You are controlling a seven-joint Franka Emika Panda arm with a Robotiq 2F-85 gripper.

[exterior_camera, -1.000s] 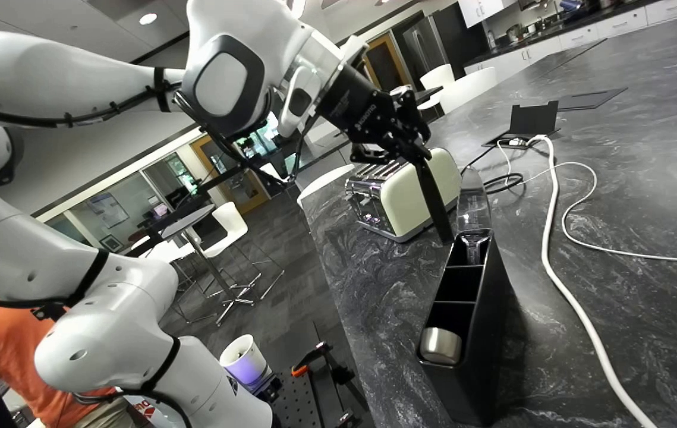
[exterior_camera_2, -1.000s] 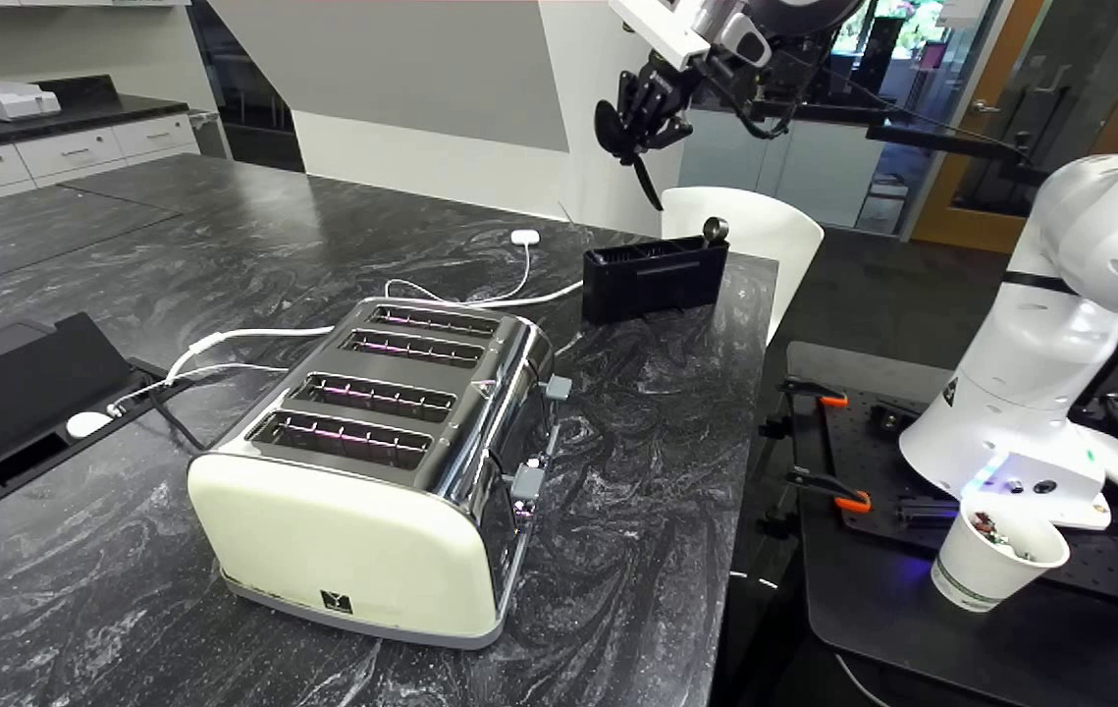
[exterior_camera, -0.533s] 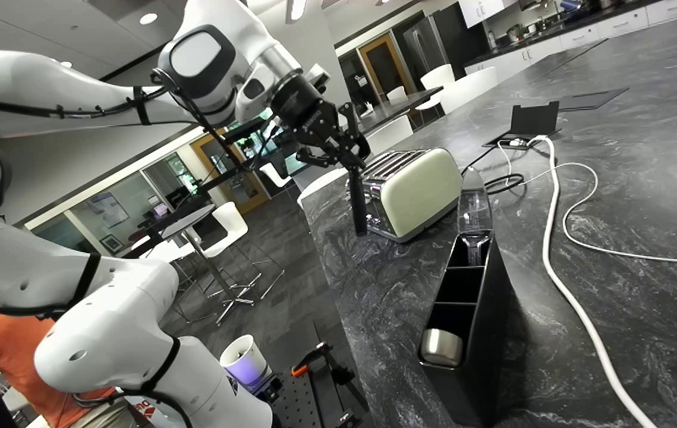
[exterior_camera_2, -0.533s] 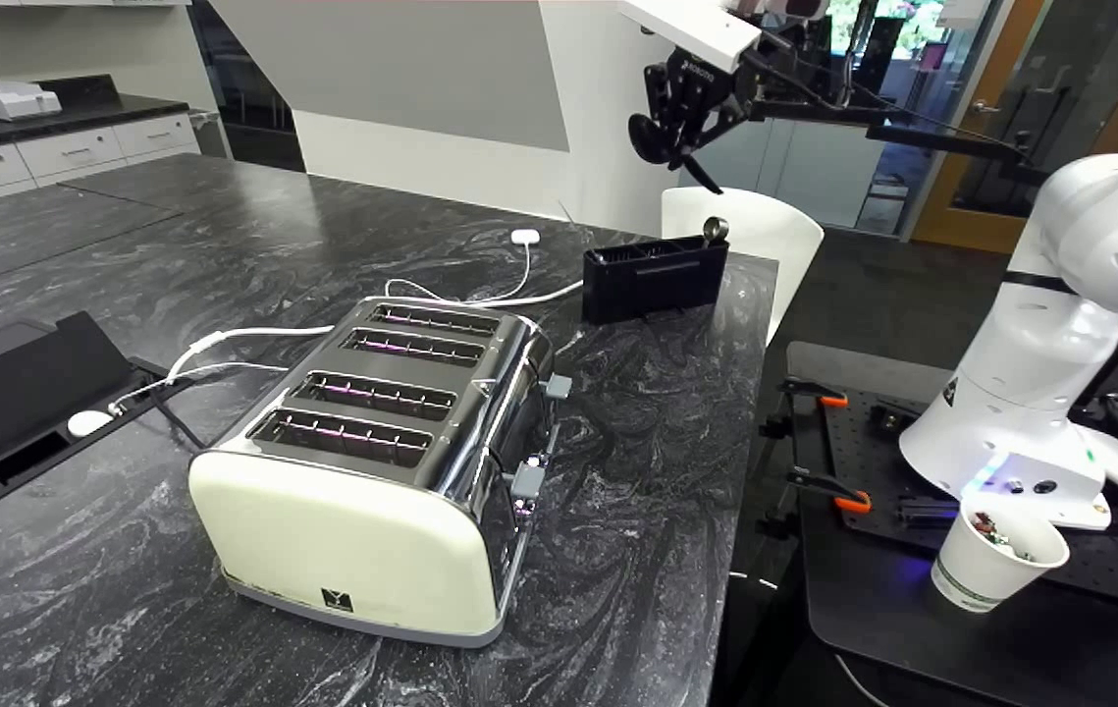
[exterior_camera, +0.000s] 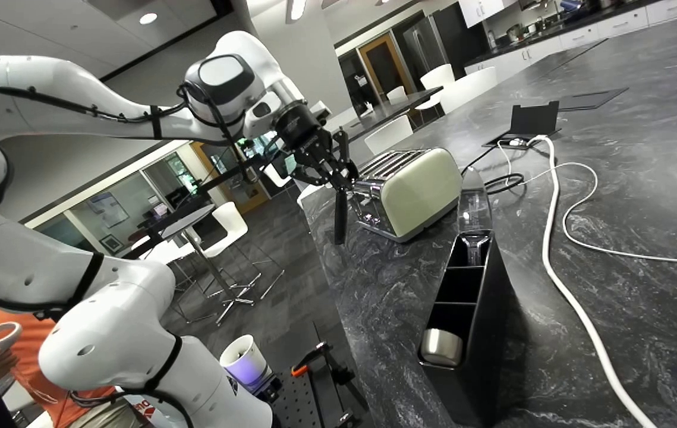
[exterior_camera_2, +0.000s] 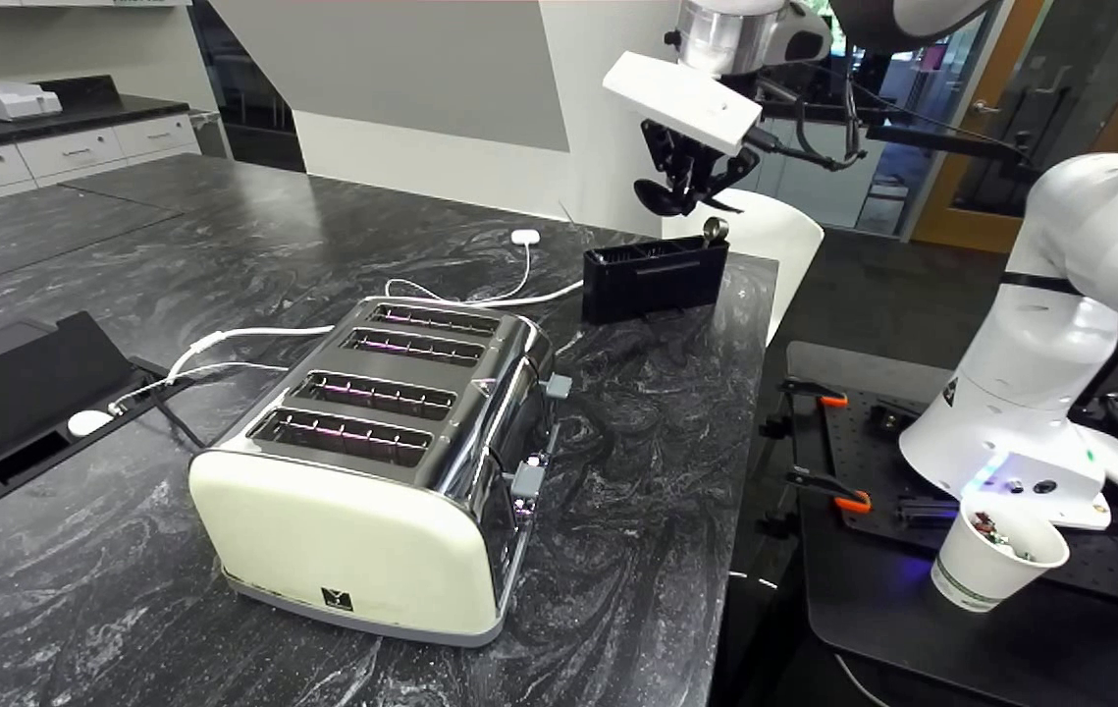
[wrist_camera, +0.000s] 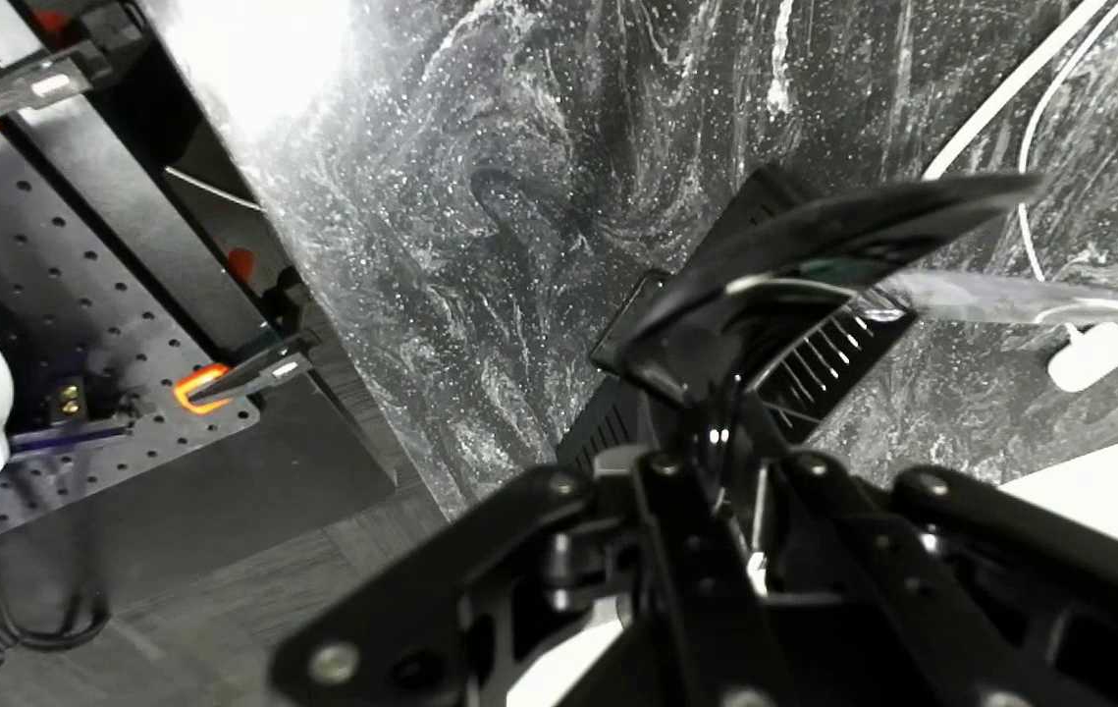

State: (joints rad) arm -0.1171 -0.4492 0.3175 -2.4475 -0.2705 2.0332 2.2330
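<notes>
the gripper (exterior_camera: 343, 178) is closed to a narrow grip on a black utensil (exterior_camera: 340, 221), held in the air. in an exterior view the utensil is a long straight strip hanging downward, seen just inside the left edge of the surface (exterior_camera: 368, 285) and in front of a cream toaster (exterior_camera: 424, 196). in an exterior view the gripper is well apart from the toaster's 4 slots (exterior_camera_2: 377, 396), up by the far right corner of the surface, and only a dark rounded part and a thin tip of the utensil show. the wrist view gives a broad, glossy, curved part of it, too blurred to tell its exact form, crossing in front of a black organizer (wrist_camera: 608, 417) lower down.

the organizer stands on the surface near that corner. an exterior view looks into its 3 compartments (exterior_camera: 460, 285): a silver cylinder (exterior_camera: 442, 346) pokes out of an end compartment and a clear pointed item (exterior_camera: 474, 205) out of the compartment at the opposite end. the wrist view shows the clear item reaching out near a white cable head (wrist_camera: 1091, 355).

a white paper cup (exterior_camera_2: 981, 579) shows in both exterior views, by the arm's base (exterior_camera_2: 1000, 452); red bits (exterior_camera_2: 986, 526) inside it show in an exterior view. a person in an orange shirt (exterior_camera: 32, 351) is at the left of an exterior view. a black box with a raised lid (exterior_camera_2: 38, 388) sits beside the toaster.
</notes>
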